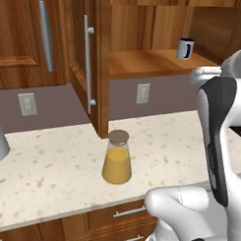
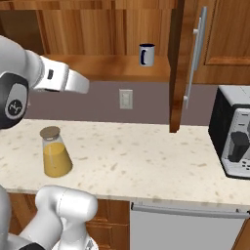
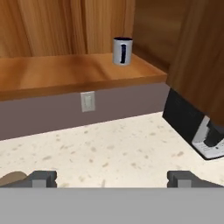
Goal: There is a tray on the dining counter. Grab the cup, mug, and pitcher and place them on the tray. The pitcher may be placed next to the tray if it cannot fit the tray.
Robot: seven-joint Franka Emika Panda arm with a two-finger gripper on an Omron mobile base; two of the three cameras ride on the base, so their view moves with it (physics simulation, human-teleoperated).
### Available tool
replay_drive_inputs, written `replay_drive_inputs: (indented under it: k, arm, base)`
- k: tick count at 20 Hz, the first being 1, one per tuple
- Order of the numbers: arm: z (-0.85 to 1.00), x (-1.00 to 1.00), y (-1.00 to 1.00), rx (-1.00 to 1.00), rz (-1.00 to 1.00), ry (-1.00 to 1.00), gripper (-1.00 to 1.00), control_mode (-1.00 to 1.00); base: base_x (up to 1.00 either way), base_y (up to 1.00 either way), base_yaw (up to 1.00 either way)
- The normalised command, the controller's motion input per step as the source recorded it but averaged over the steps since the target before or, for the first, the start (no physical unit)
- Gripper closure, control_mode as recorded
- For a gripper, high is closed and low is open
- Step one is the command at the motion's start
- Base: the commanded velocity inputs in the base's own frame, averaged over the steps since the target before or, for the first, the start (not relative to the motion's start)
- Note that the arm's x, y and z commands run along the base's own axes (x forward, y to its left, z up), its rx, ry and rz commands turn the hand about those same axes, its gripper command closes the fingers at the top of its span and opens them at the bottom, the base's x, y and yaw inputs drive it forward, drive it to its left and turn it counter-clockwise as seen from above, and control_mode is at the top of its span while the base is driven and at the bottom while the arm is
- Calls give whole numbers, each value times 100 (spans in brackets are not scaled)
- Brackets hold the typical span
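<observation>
1. Gripper (image 3: 111, 178) jaws spread wide apart, empty, held above the speckled counter (image 3: 122, 148).
2. Pitcher (image 1: 116, 158) upright near the counter's front edge, orange liquid inside, brown lid on; seen left of the arm in the left base view.
3. Black and silver appliance (image 2: 234, 139) at the counter's right end.
4. White wall outlet (image 3: 88, 101) on the grey backsplash.
5. Mug (image 3: 122, 50) upright on the wooden shelf (image 3: 65, 72) above the backsplash, next to the open cabinet door (image 2: 188, 58), well apart from the pitcher.

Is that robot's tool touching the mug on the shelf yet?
Apart. In the hand view the tool stands open high over the counter, while the mug sits far off on the wooden shelf.
</observation>
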Motion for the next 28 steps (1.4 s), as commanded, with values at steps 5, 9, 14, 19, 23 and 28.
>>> replay_drive_inputs:
  k: [5, 9, 14, 19, 23, 28]
  arm:
    - [3, 15, -21, 20, 0, -4, -100, -100]
    - [-15, 34, -26, 13, -1, -7, -100, -100]
    - [-9, 45, -34, 2, -1, -10, -100, -100]
    - [-20, 55, -24, -1, 0, -5, -100, -100]
    - [-26, 70, -25, 0, 0, 0, -100, -100]
    - [-1, 71, -29, -1, 0, 0, -100, -100]
  base:
    - [0, 0, 0]
    - [0, 0, 0]
    - [0, 0, 0]
    - [0, 0, 0]
    - [0, 0, 0]
    - [0, 0, 0]
